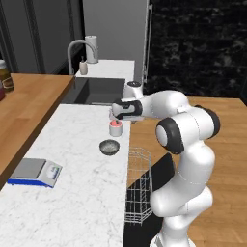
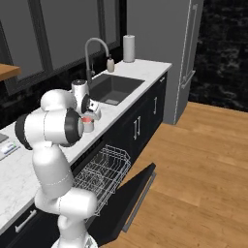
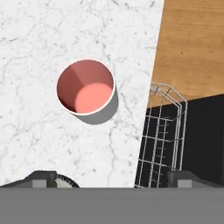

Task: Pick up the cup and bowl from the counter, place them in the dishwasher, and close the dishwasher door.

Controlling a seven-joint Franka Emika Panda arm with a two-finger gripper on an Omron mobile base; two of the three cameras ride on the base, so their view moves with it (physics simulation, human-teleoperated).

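The red-pink cup (image 1: 115,128) (image 2: 87,124) stands upright on the white marble counter (image 1: 72,159) close to its front edge. In the hand view I look straight down into the cup (image 3: 86,87), which is empty. My gripper (image 1: 116,117) (image 2: 91,116) (image 3: 113,179) hangs just above the cup, open, with its fingertips (image 3: 41,177) spread wide and nothing between them. The dark grey bowl (image 1: 109,146) sits a little nearer along the counter; its rim (image 3: 65,181) shows beside one fingertip. Below the edge, the dishwasher door (image 2: 133,193) lies folded down and the white wire rack (image 1: 137,185) (image 2: 104,174) is pulled out.
A blue-and-grey kitchen scale (image 1: 34,172) rests on the near counter. The sink (image 1: 94,90) with its faucet (image 1: 79,48), a soap bottle (image 1: 84,66) and a paper towel roll (image 1: 91,48) lie beyond the cup. A brown wooden top (image 1: 24,106) runs along the left.
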